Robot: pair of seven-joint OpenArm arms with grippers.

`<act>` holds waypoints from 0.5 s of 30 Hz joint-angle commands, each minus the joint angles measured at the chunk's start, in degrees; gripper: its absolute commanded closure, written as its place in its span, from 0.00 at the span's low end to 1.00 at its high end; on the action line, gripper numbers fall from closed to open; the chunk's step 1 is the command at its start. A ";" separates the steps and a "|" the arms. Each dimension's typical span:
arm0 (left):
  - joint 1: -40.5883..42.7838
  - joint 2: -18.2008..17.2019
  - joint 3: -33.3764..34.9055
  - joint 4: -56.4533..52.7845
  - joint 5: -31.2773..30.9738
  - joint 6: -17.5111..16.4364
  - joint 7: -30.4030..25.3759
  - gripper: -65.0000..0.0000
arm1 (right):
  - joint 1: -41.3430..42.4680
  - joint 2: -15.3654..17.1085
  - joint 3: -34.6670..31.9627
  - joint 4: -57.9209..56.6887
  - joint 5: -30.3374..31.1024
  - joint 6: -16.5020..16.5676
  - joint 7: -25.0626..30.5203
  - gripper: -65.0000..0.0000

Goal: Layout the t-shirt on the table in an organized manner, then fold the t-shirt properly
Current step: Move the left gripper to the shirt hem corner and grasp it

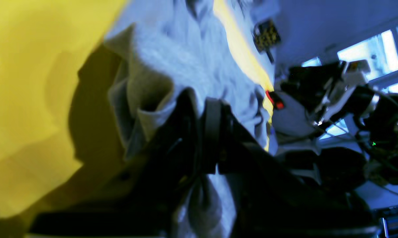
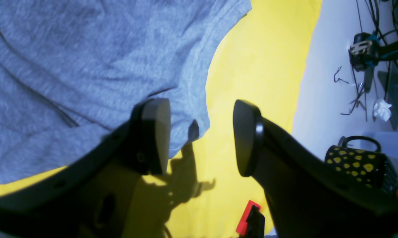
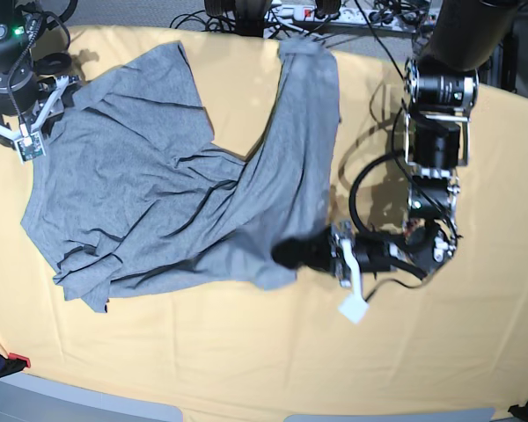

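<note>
Bench (image 3: pixel 440 352) first: yellow cloth, far wider than what lay on it. T-shirt (image 3: pixel 158 202) sprawled over its left half and middle in the base view, grey, rumpled, one flap folded back toward the near side, not yet laid flat. We judged it light, limp, non-slippery on cloth; it would sag and bunch, so hems and corners looked the best holds, not mid-panel. Left tool (image 3: pixel 312 253) was clenched on a bunched edge of the t-shirt at its near rim; fabric wedged between the jaws in the wrist view. Right tool (image 2: pixel 202 135) stood released, empty, over the shirt's edge.
</note>
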 commanded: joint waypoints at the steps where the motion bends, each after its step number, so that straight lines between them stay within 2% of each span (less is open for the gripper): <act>1: -2.99 -0.13 -1.42 0.90 -1.99 -0.32 -0.85 1.00 | -0.02 0.81 0.52 0.77 -0.85 -0.44 0.66 0.50; 8: -10.99 -1.01 -4.83 0.92 0.44 -0.32 -0.09 1.00 | -0.02 0.81 0.52 0.77 -0.85 -0.44 0.63 0.50; 13: -16.26 -2.60 -4.81 0.90 7.98 -0.32 -0.57 1.00 | -0.02 0.81 0.52 0.77 -0.44 -0.39 0.44 0.50; 15: -17.44 -3.39 -4.22 0.90 11.63 -0.32 -3.48 1.00 | -0.02 0.81 0.52 0.77 -0.44 -0.37 0.44 0.50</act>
